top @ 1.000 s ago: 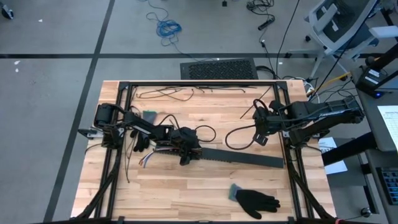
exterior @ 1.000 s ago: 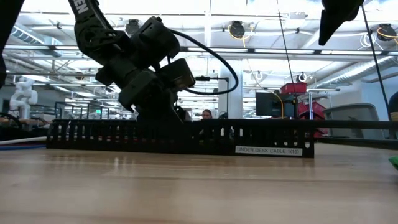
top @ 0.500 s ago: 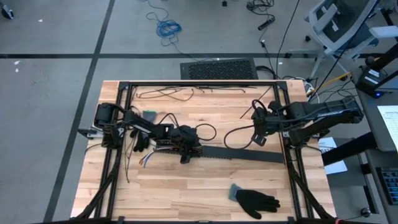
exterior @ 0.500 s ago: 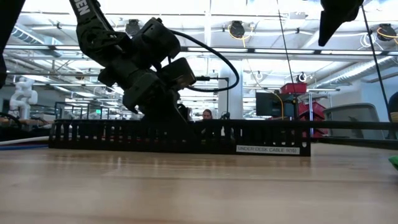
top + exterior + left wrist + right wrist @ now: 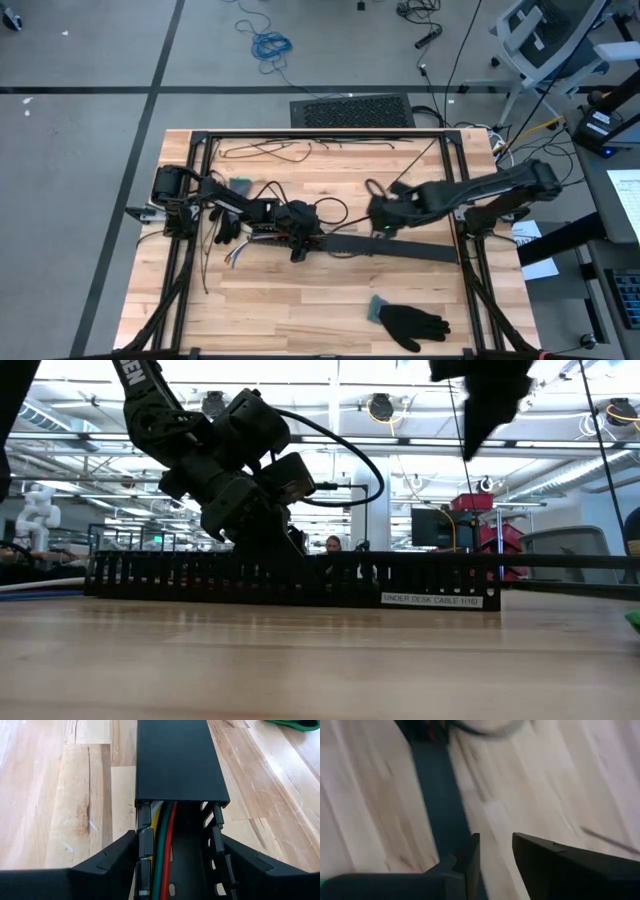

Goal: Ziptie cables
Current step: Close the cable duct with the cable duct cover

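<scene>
**Arm pose.** My left arm reaches in from 9 o'clock, low over the table (image 5: 300, 310). My left gripper (image 5: 300, 238) sits just left of the table's centre, partway along the strip, at the lid's 9 o'clock edge. Its fingers (image 5: 110, 865) are spread and straddle the strip, one outside each slotted wall. I cannot tell whether they touch the walls. My right arm comes in from 3 o'clock. My right gripper (image 5: 383, 217) hangs above the strip's middle, clear of it in the low view. Its fingers (image 5: 545, 865) stand a narrow gap apart with nothing between them.

**Materials and shapes.** The strip is a long black channel of hard plastic. Its side walls are cut into rows of upright tabs, and a flat matte lid (image 5: 180, 760) covers the part beyond my left fingers. The cables (image 5: 167, 845) lie inside the open channel — green, red-orange and white strands running lengthwise, side by side, passing under the lid's edge. The table is pale wood in planks with visible grain.

**Edges and room.**
- A black frame (image 5: 320, 134) borders the table on all sides.
- Thin black strands (image 5: 265, 150) lie loose near 12 o'clock, well apart from both grippers.
- A dark glove (image 5: 412, 322) lies near 5 o'clock, well apart from the strip.
- Bare wood lies between the strip and the 6 o'clock edge.
</scene>
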Motion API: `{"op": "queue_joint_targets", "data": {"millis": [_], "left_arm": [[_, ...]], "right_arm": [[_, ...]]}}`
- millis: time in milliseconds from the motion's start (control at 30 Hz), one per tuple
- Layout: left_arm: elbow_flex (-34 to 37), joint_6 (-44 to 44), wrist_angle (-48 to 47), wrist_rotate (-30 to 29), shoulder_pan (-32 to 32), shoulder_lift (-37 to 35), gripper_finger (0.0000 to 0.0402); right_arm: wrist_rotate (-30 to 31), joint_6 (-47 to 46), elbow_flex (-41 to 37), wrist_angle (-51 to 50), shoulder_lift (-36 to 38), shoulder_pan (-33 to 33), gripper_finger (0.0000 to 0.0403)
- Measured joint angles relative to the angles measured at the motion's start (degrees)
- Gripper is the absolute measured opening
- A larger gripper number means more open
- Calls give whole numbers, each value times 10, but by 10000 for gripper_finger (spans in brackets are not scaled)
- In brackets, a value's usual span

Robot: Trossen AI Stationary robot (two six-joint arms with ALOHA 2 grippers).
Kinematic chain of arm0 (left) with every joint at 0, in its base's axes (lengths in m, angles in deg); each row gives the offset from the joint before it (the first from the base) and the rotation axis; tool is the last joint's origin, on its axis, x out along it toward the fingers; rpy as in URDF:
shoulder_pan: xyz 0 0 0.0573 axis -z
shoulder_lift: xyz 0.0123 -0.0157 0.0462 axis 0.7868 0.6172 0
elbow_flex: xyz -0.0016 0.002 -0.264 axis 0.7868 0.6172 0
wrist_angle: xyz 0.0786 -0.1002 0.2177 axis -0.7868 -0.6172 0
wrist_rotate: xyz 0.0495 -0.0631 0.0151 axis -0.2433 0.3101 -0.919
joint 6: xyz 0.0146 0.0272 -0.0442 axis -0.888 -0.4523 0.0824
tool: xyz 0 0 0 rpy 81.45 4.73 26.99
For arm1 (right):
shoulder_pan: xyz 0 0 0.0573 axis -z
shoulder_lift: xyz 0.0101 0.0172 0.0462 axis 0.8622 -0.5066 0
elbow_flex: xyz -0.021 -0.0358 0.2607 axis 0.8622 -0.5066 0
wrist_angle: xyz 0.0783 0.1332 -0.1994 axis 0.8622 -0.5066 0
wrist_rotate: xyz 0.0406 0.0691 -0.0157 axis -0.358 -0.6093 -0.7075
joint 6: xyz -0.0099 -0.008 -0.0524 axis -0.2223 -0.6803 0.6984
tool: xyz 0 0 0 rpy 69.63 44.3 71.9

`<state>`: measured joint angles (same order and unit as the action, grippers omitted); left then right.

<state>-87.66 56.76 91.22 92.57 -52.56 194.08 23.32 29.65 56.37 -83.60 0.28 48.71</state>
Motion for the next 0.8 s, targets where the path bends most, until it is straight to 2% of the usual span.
{"op": "queue_joint_targets", "data": {"millis": [133, 267, 367, 567, 800], "left_arm": [[0, 0, 0, 0, 0, 0, 236], [0, 0, 0, 0, 0, 0, 236], [0, 0, 0, 0, 0, 0, 236], [0, 0, 0, 0, 0, 0, 236], [0, -1, 0, 0, 0, 0, 235]], "right_arm": [[-8, 23, 0, 88, -69, 5, 107], [-62, 35, 0, 107, -137, 18, 107], [-75, 36, 0, 132, -172, 18, 107], [-90, 6, 0, 129, -205, 18, 107], [-99, 9, 0, 118, -207, 14, 107]]}}
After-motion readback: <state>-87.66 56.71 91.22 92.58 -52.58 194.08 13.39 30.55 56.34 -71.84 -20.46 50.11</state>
